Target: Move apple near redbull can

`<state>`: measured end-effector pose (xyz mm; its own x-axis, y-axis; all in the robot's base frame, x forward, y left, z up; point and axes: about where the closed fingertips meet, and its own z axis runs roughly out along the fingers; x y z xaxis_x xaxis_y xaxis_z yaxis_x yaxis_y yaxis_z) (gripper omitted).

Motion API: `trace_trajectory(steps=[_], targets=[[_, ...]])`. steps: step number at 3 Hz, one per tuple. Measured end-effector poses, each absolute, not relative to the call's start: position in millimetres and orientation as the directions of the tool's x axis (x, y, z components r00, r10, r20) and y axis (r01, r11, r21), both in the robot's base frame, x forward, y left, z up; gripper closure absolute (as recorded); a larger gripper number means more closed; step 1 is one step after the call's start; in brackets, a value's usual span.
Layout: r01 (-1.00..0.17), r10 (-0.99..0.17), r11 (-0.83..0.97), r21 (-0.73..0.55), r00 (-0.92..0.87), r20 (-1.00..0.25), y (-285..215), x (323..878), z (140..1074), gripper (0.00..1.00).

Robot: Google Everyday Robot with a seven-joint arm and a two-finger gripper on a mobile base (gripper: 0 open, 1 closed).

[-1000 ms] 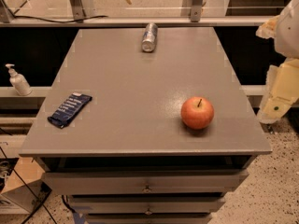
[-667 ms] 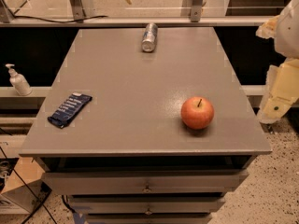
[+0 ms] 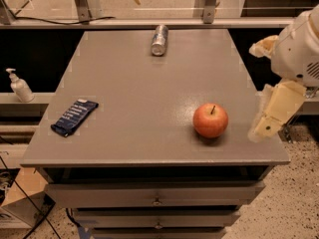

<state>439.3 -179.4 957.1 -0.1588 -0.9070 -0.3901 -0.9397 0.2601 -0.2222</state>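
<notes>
The apple [image 3: 211, 119], red-orange with a short dark stem, sits on the grey table [image 3: 149, 83] near its front right. The redbull can [image 3: 159, 40], slim and silver, lies on its side at the table's far edge, about in the middle. My gripper [image 3: 273, 114] hangs off the table's right edge, just right of the apple and apart from it, holding nothing that I can see.
A flat dark-blue snack packet [image 3: 75, 116] lies near the table's left edge. A white pump bottle [image 3: 20, 85] stands on a shelf to the left. Drawers [image 3: 157, 195] are below the tabletop. A rail with metal posts runs behind the table.
My gripper has shifted a little left and down toward the table's right edge. The apple, can and packet have not moved.
</notes>
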Motion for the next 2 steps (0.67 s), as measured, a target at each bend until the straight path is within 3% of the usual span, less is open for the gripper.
trace_trajectory(steps=[2], targets=[[-0.970, -0.846, 0.224, -0.100, -0.142, -0.515, -132, 445, 905, 0.00]])
